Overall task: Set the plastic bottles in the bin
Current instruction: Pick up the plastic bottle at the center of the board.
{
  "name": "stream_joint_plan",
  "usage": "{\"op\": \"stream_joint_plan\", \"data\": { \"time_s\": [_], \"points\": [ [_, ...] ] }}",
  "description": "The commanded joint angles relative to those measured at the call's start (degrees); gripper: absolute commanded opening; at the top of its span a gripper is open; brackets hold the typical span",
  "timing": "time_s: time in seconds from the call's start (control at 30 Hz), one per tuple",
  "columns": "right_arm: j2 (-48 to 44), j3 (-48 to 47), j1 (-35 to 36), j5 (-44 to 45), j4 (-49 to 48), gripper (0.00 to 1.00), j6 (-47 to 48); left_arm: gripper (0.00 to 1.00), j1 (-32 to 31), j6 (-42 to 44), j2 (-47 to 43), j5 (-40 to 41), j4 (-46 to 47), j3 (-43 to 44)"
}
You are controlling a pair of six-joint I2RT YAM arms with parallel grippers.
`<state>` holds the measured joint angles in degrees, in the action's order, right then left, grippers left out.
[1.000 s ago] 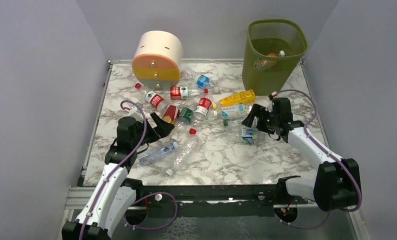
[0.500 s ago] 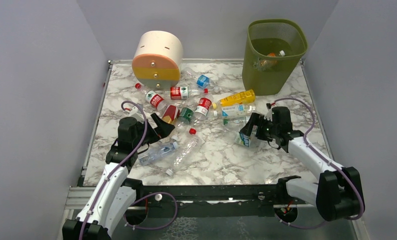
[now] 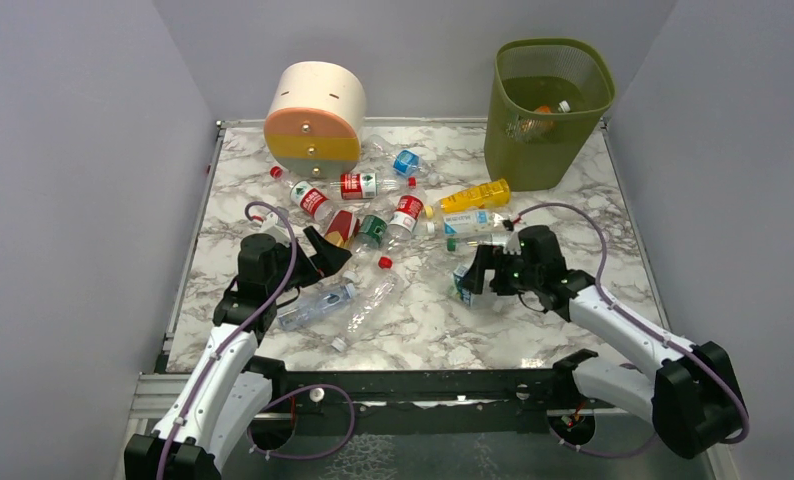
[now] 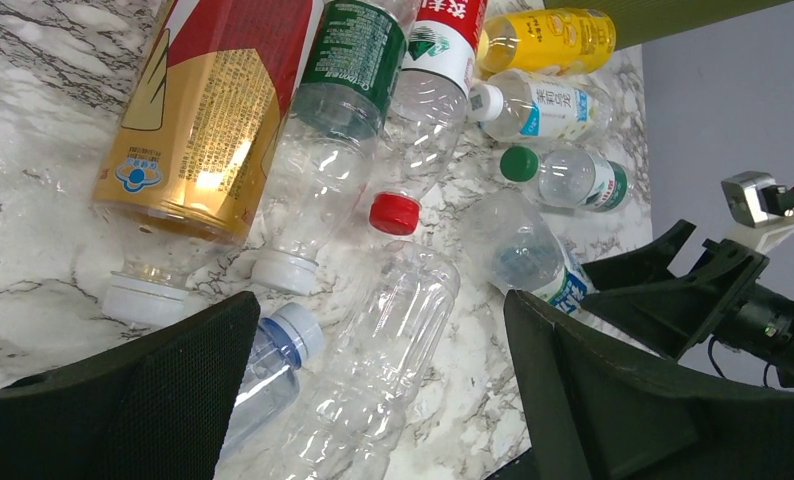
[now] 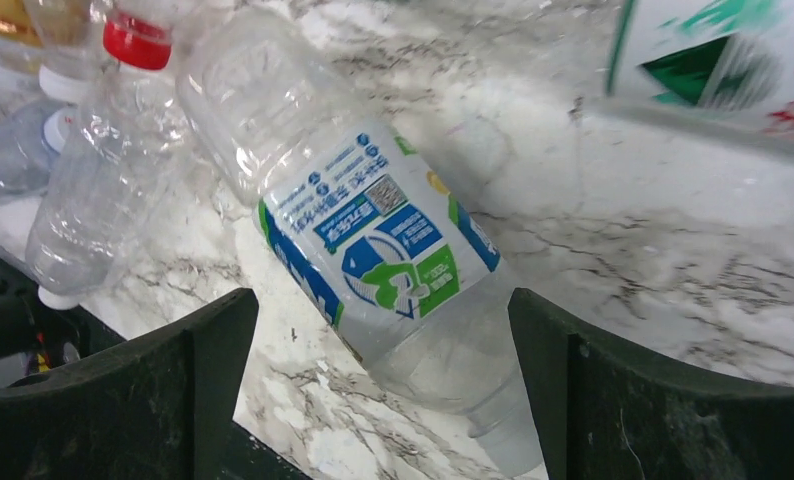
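Hovering my right tool (image 5: 381,330), jaws wide and empty, over the clear plastic bottle with the blue, green and white label (image 5: 373,235), I find it lying right of the marble tabletop (image 5: 613,230) centre, long axis slanting across my gap, well short of the olive-green mesh bin (image 3: 548,110) at the far right corner.

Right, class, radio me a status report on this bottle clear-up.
Left hand open, empty. Right hand open around blue-label bottle. Other bottles crowd close by.

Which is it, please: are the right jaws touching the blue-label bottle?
Cannot tell: right wrist view, bottle between the right gripper's open jaws, no clear gap beside one.
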<state>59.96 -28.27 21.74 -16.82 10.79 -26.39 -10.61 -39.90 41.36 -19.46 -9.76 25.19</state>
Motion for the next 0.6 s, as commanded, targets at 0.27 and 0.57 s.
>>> {"op": "stream_joint_plan", "data": {
  "time_s": [0.27,0.57],
  "points": [
    [7.8,-5.6,17.2,16.3,2.9,0.97,-1.0,0.99,-0.4,-0.3,-0.7,0.2,2.1,-0.8],
    [15.8,-10.1,20.8,24.9,3.9,0.97,1.3,0.99,-0.4,-0.4,-0.9,0.4,2.2,-1.9]
  ]
}}
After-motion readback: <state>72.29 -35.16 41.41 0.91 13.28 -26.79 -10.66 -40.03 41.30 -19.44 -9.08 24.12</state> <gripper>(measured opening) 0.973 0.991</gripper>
